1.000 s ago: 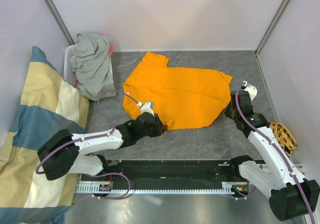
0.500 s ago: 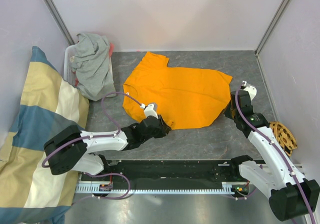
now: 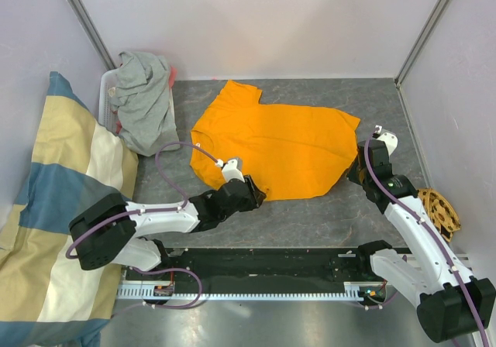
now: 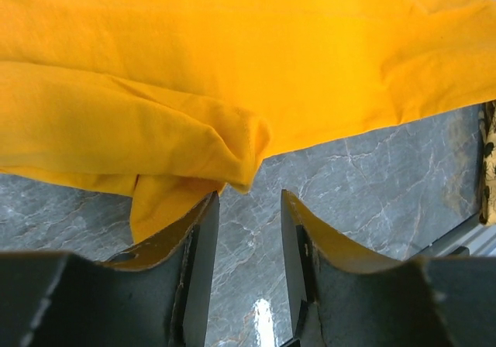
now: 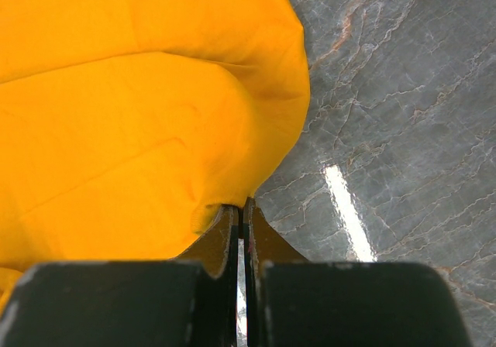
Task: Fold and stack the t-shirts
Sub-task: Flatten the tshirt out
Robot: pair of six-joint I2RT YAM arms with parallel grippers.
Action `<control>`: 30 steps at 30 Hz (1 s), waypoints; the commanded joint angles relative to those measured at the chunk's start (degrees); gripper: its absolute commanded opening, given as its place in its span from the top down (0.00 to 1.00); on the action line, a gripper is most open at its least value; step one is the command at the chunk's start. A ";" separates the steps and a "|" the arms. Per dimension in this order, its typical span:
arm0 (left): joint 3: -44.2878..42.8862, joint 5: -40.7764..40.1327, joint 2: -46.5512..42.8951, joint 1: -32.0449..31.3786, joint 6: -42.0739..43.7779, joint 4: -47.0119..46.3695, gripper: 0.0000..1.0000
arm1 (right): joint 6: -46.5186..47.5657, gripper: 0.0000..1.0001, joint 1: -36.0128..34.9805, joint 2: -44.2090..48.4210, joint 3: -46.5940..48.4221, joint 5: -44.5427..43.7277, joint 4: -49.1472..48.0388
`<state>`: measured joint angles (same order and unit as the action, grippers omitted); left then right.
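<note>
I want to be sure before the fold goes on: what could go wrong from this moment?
1. The left gripper is open, and the orange t-shirt lies bunched in layers just ahead of its tips; closing there may catch an extra layer or miss.
2. The right gripper is shut on only the shirt's very edge, so the cloth may slip out when lifted.

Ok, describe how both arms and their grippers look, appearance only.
The left arm and right arm have white links with black joints and bases. A purple cable loops along each. The left gripper and right gripper have black bodies and dark, curved, tapering fingers.
</note>
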<state>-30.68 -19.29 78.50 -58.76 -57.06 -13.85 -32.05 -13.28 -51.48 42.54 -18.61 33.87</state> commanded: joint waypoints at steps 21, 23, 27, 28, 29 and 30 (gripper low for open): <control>-3.07 -4.53 4.82 -0.48 1.60 -5.66 0.57 | 1.29 1.00 0.01 -0.46 0.43 0.16 -1.08; -3.51 -4.44 5.17 -0.48 1.86 -5.93 0.58 | 1.29 1.00 0.01 -0.64 0.43 0.24 -1.08; -4.04 -4.35 6.05 -0.48 2.13 -6.72 0.58 | 1.20 1.00 -0.08 -0.64 0.35 0.24 -1.08; -4.39 -4.27 6.23 -0.48 2.21 -6.89 0.58 | 1.29 1.00 -0.08 -0.64 0.35 0.16 -1.08; -4.57 -4.18 6.49 -0.48 2.21 -6.90 0.59 | 1.29 1.00 0.01 -0.64 0.35 0.15 -1.08; -4.65 -4.18 7.01 -0.48 2.21 -6.90 0.59 | 1.29 1.00 -0.08 -0.46 0.26 0.15 -1.26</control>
<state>-33.08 -21.02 84.20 -58.92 -56.93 -17.69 -31.42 -13.28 -52.23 42.54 -18.41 33.87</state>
